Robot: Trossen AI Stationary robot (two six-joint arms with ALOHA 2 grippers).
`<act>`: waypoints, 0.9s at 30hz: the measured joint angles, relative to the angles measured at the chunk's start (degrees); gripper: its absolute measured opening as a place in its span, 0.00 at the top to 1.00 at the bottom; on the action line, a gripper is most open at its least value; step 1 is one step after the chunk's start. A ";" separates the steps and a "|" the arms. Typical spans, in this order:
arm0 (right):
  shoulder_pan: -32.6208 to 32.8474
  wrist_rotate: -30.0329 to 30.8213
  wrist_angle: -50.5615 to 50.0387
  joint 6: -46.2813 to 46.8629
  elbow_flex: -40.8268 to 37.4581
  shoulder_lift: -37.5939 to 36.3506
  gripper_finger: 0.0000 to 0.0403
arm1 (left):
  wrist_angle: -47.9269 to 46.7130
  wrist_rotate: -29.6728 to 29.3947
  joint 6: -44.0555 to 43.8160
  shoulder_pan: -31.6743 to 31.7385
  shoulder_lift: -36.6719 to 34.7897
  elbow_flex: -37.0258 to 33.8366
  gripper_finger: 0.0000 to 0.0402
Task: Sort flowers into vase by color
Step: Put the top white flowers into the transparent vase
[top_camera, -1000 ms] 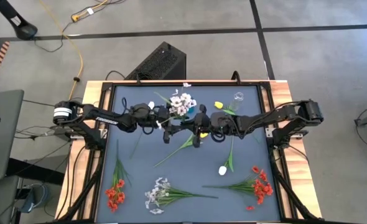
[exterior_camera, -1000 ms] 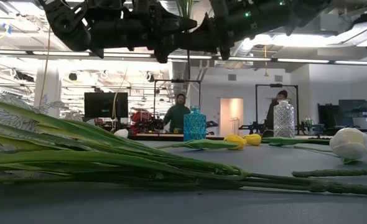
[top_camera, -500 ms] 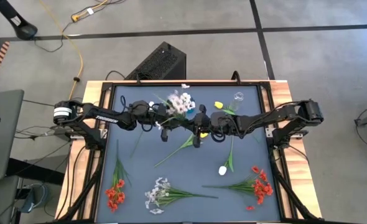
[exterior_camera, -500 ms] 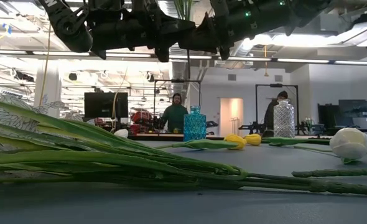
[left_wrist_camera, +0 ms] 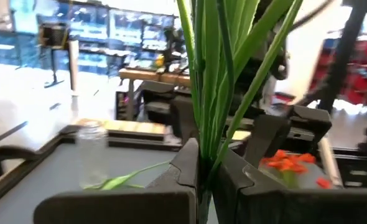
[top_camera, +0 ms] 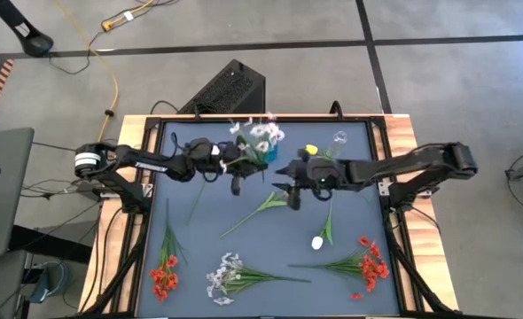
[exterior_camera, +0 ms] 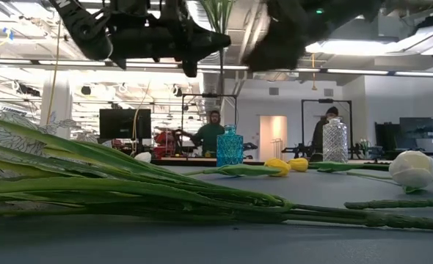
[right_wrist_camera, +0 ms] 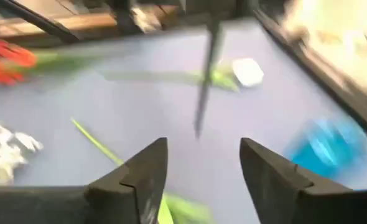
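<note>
The counter point(top_camera: 350, 190) has bare room in its middle, around a yellow tulip point(top_camera: 260, 206) lying with its stem running from 1 o'clock to 7 o'clock; the lower edge is crowded. Along it lie a red cluster point(top_camera: 164, 276) at 7 o'clock, a pale spray point(top_camera: 224, 275) at 6 o'clock with its stem pointing to 3 o'clock, and a second red cluster point(top_camera: 370, 264) at 5 o'clock. A white tulip point(top_camera: 317, 241) lies beside that, stem toward 12 o'clock.

The left pincer point(top_camera: 236, 182) is closed tight on the green stems of a lilac-white spray point(top_camera: 260, 140), held above the counter with blossoms toward 1 o'clock, over a blue vase point(exterior_camera: 230, 147) near the far edge. In the left wrist view the stems point(left_wrist_camera: 216, 81) rise upright between the fingers. A clear vase point(exterior_camera: 335, 141) stands at 1 o'clock.

The right pincer point(top_camera: 294, 197) hangs near centre, fingers apart and holding nothing. Its wrist view is smeared, so the stem ahead of it is hard to make out.
</note>
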 joint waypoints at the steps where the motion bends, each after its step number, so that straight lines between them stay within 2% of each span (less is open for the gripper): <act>1: 0.68 2.13 -4.45 2.45 -0.01 -1.44 0.41 | -1.78 -0.02 0.02 0.57 0.00 1.11 0.99; 5: 6.66 15.29 -15.69 11.55 -4.50 -7.94 0.40 | -6.77 -0.33 2.42 1.54 1.54 7.37 1.00; 9: 14.50 24.76 -16.24 21.74 -12.59 -14.21 0.41 | -7.43 -0.03 4.26 1.44 6.55 14.92 1.00; 14: 23.38 29.24 -15.09 34.35 -20.36 -18.07 0.43 | -7.56 1.12 5.03 1.92 18.21 28.00 1.00; 19: 29.42 33.26 -14.49 43.78 -24.16 -17.10 0.43 | -7.21 3.98 3.52 2.47 31.22 44.19 1.00; 27: 32.76 34.40 -13.59 46.71 -24.37 -13.35 0.43 | -7.61 2.51 4.85 2.82 50.89 70.80 1.00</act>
